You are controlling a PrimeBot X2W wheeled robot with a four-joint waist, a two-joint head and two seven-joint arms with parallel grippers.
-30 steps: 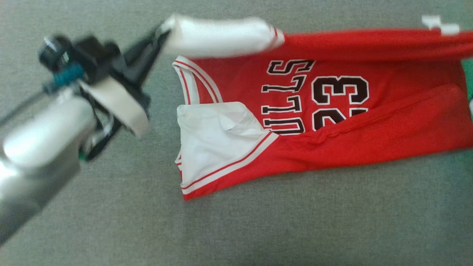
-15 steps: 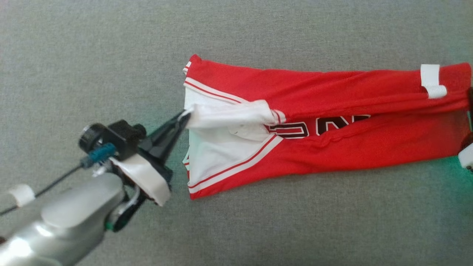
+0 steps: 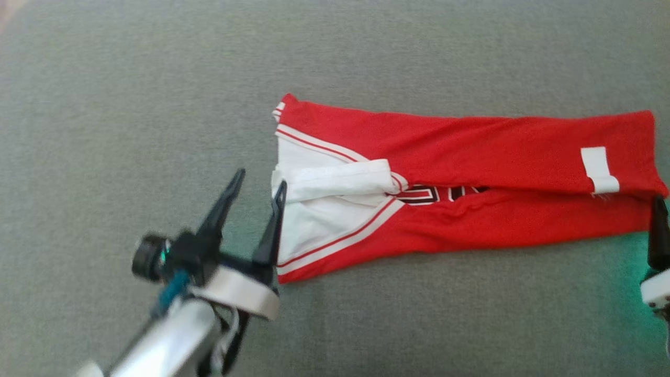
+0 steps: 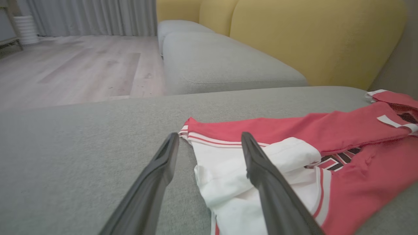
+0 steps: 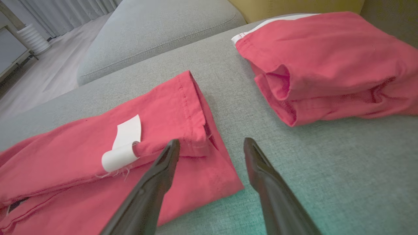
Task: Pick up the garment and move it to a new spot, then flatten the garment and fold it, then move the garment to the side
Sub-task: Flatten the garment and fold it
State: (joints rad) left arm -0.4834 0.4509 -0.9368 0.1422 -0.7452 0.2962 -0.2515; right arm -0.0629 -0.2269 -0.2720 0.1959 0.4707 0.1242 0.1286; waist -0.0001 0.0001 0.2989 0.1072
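The garment (image 3: 471,157) is a red jersey with white trim and black print, lying on the grey cushion (image 3: 131,104) as a long strip, both long edges folded over the middle. Its white shoulder part (image 3: 335,178) lies at the left end, and a white label (image 3: 599,168) sits near the right end. My left gripper (image 3: 261,180) stands open just left of the shoulder end, holding nothing; in the left wrist view the left gripper (image 4: 209,137) hovers above the white fabric (image 4: 228,169). My right gripper (image 5: 211,142) is open at the hem end (image 5: 183,104), beside the label (image 5: 124,140).
A second folded red garment (image 5: 326,65) lies on the cushion just beyond the hem end. A yellow backrest (image 4: 310,39) rises behind the seat, another grey cushion (image 4: 222,62) adjoins it, and a wooden floor (image 4: 81,68) lies past the edge.
The far long edge came down over the print. My left gripper let go of the white shoulder part, opened and drew back toward me. The head camera also shifted.
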